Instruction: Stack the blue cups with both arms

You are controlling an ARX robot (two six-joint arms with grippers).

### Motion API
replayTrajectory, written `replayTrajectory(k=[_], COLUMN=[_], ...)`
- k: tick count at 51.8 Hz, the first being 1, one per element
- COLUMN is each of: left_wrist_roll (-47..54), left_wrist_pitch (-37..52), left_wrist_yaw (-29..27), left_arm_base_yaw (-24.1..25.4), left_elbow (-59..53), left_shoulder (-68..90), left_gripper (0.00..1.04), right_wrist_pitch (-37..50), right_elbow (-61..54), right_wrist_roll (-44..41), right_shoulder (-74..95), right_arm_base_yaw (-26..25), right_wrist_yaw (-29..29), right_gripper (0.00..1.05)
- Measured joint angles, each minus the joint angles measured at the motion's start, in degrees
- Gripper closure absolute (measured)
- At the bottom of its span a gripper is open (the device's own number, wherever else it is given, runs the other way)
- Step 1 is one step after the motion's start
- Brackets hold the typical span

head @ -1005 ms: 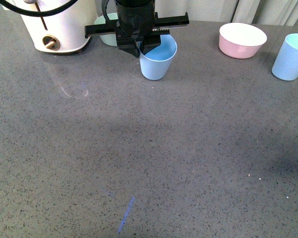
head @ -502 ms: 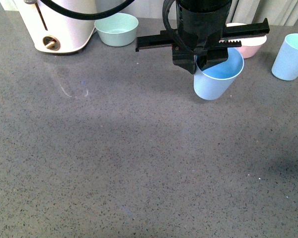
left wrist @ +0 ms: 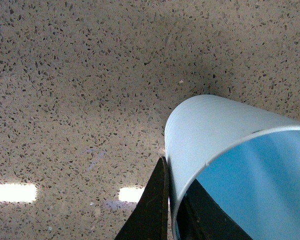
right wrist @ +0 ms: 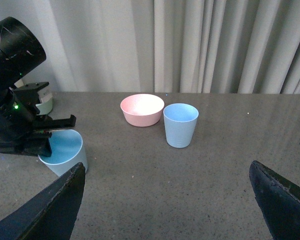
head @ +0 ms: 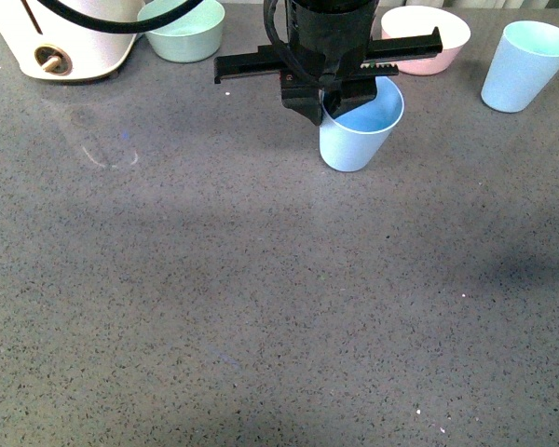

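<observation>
A: Handling of the pale blue tapered plastic cup, out near the middle of the dark grey speckled table?

B: Probably light and thin-walled, a little springy at the rim, stiffer toward the base. Matte, so not very slippery, and hardly fragile. Pinched at the rim by the black flat-fingered left tool, with one finger inside and one outside. Slightly tilted. Resting on the table or hanging just above it: cannot tell.

A: A good place to take hold?

B: Good enough for carrying, in my judgement, but easy to swing on a single rim pinch. Better to travel slowly and lower it straight.

A: And the second pale blue plastic cup?

B: Upright, mouth up, empty, far to the right and near the pink round bowl. Well apart from the held one.

A: The right tool?

B: Spread wide, grasping nothing, well back from that second cup.

A: The surface?

B: Flat, hard and a little glossy. Likely to let a light cup slide or tip under a sideways push.

A: The room?

B: A pale green bowl and a white appliance with a brass-coloured knob at the far left. Pale pleated curtains behind the table.
</observation>
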Motion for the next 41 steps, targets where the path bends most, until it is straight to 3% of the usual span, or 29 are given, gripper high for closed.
replayTrajectory(k=[6,32,41], left_wrist_roll=[-0.1,0.4,0.1], left_wrist_pitch=[-0.1,4.9,8.3], left_wrist_yaw=[0.7,1.2,1.8], left_arm_base_yaw=[0.0,0.0,0.0], left_elbow=[0.0,-4.0,-9.6], left_shoulder=[0.0,-2.7,-8.5], left_gripper=[1.00,0.08,0.09], right_wrist_pitch=[0.0,0.0,0.0], right_elbow=[0.0,0.0,0.0], right_wrist_roll=[0.0,0.0,0.0], right_shoulder=[0.0,0.0,0.0], right_arm_base_yaw=[0.0,0.0,0.0], right_wrist_yaw=[0.0,0.0,0.0], right_gripper=[0.09,0.09,0.09])
